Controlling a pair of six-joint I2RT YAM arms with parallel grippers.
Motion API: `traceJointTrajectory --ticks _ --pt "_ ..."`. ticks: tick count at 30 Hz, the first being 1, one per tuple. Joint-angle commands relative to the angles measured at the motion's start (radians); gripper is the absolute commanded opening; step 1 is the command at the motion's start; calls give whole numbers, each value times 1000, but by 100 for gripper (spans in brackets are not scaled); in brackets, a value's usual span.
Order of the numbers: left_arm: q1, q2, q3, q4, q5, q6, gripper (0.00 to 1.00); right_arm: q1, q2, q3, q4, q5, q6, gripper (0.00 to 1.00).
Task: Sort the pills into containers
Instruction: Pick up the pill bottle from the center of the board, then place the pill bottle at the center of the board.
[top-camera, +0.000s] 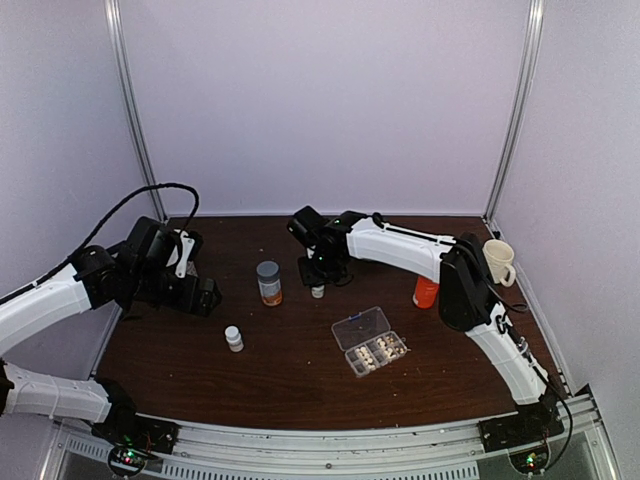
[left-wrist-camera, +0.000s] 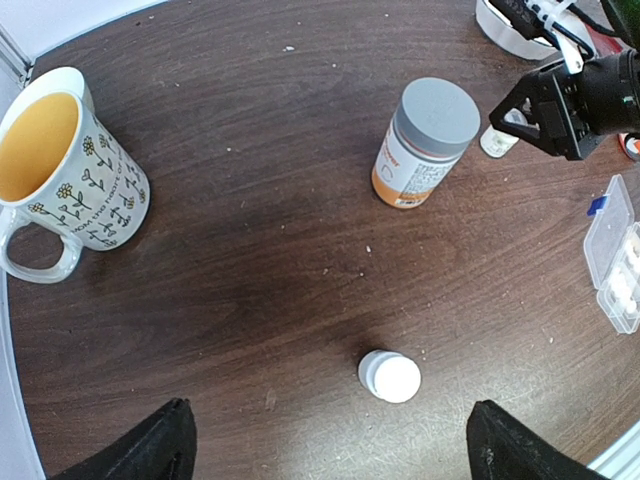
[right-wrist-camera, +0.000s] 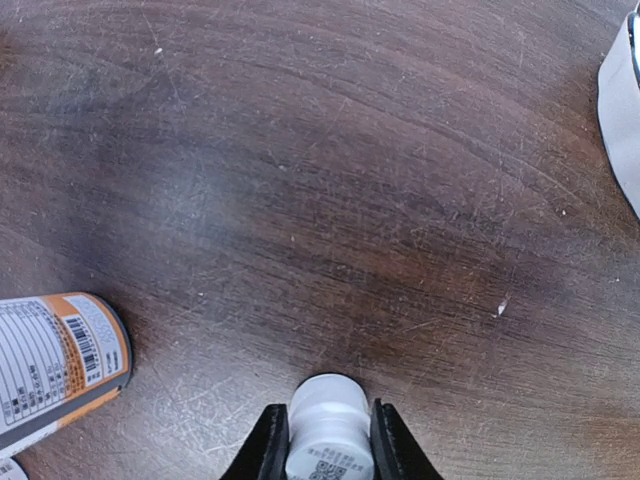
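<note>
Right tool (right-wrist-camera: 325, 445) clenched on a small white bottle (right-wrist-camera: 326, 415) standing on the table (right-wrist-camera: 350, 200); left tool (left-wrist-camera: 325, 450) released, spread wide above the table.

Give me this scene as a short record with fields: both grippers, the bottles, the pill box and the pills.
Left gripper: open, holding nothing
Right gripper: fingers against both sides of far white bottle
Near white bottle: upright, capped, standing alone
Grey-capped bottle: upright, left of the far white bottle
Pill box: lid open
Pills: in some of the box's cells
</note>
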Motion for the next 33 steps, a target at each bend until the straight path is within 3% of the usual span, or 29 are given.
traceJointTrajectory --ticks 1,9,20,24,27,31,33 --pt "7 -12 -10 42 9 14 98 10 -58 3 -47 38 -9 14" --pt "7 -5 -21 56 49 28 97 7 -293 -232 -7 139 -66 14" --pt "7 6 -77 107 138 13 97 -40 -712 -761 110 188 -150 9" --pt "7 8 -97 115 103 -34 97 -50 -882 -911 116 176 -131 10" --pt "6 7 -118 119 84 -61 97 -73 -964 -1029 117 178 -109 10" --pt "7 -4 -132 108 -39 -128 97 -112 -1062 -1179 173 164 -92 10" --pt "7 -31 -165 148 -24 -120 98 -128 -1103 -1235 194 163 -84 10"
